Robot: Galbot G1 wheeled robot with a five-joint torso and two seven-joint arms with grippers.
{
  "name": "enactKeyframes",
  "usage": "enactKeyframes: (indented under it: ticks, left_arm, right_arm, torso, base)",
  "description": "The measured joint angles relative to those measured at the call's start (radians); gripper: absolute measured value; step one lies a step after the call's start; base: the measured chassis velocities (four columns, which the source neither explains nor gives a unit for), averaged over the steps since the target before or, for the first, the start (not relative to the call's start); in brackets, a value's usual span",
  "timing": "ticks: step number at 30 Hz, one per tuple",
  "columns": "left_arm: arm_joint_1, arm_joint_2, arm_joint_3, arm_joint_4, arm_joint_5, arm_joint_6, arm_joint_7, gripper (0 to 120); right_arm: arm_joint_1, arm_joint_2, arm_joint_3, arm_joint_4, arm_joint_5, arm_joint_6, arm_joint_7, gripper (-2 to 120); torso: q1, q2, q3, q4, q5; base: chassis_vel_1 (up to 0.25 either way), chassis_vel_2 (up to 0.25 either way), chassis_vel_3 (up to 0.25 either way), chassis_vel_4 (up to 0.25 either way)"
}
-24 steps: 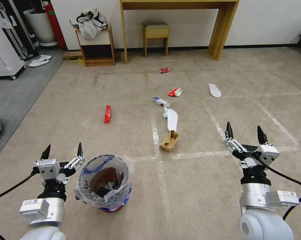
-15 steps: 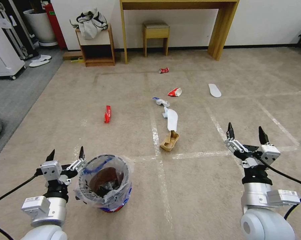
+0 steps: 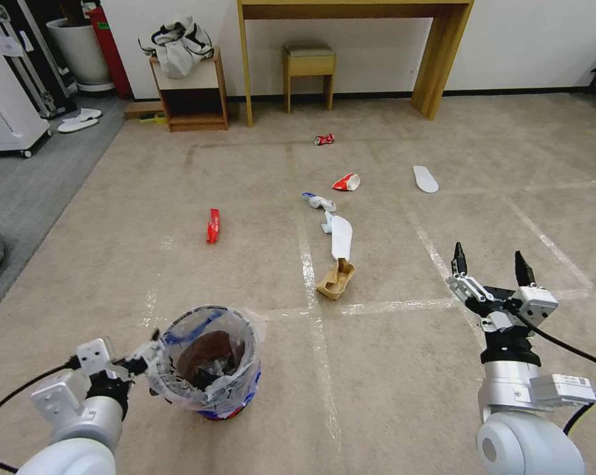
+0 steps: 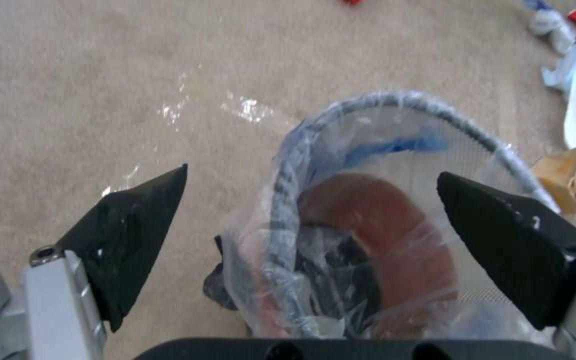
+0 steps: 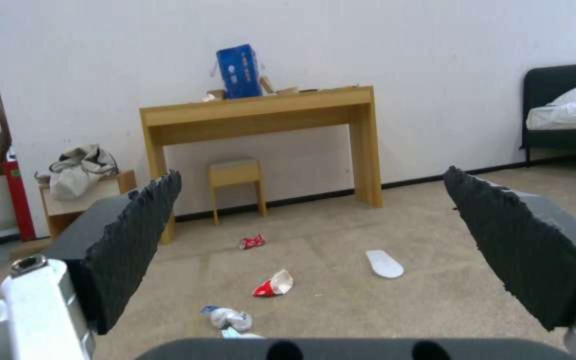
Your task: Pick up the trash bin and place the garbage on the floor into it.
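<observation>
- The trash bin [image 3: 208,363] stands upright on the floor [image 3: 390,369], lined with a clear bag.
- The left gripper [image 4: 311,220] straddles the bin's near rim, fingers spread wide, one outside the bin and one over its mouth, holding nothing.
- Beyond the bin lie a tan carton [image 3: 336,278], a white insole [image 3: 341,236] and a red wrapper [image 3: 212,225].
- The right gripper [image 3: 490,265] hovers well to the bin's right, wide open and empty.

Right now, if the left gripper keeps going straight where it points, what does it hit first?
Most likely the trash bin: the left gripper is open, and the bin's bagged near rim lies between its fingers. Depth to contact is unclear.
</observation>
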Motion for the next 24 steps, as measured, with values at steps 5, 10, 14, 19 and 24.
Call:
enactKeyframes:
  ticks: [5, 10, 14, 19, 24]
  left_arm:
    - [-0.018, 0.03, 0.012, 0.037, -0.03, 0.012, -0.016, 99]
    - [-0.032, 0.039, 0.026, 0.056, -0.037, 0.021, -0.025, 99]
    - [-0.04, 0.054, 0.022, 0.071, -0.038, 0.033, -0.033, 99]
    - [-0.057, 0.064, 0.011, 0.089, -0.038, 0.036, -0.04, 99]
    - [-0.075, 0.078, -0.001, 0.124, -0.056, 0.038, -0.05, 99]
  right_arm:
    - [-0.011, 0.006, 0.002, 0.004, -0.005, -0.006, 0.008, 100]
    - [-0.023, -0.004, 0.009, 0.004, -0.006, -0.007, 0.013, 100]
    - [-0.026, -0.006, 0.006, 0.003, -0.008, -0.007, 0.016, 100]
    - [-0.028, -0.004, 0.001, -0.002, -0.014, -0.005, 0.016, 100]
    - [-0.028, -0.006, 0.002, -0.005, -0.015, -0.001, 0.018, 100]
  torso:
    - [0.0, 0.0, 0.0, 0.0, 0.0001]
    - [0.0, 0.0, 0.0, -0.0001, 0.0002]
    - [0.0, 0.0, 0.0, 0.0, 0.0002]
    - [0.0, 0.0, 0.0, 0.0, 0.0002]
    - [0.0, 0.0, 0.0, 0.0, 0.0002]
  base:
    - [0.0, 0.0, 0.0, 0.0]
    - [0.0, 0.0, 0.0, 0.0]
    - [0.0, 0.0, 0.0, 0.0]
    - [0.0, 0.0, 0.0, 0.0]
    - [0.0, 0.0, 0.0, 0.0]
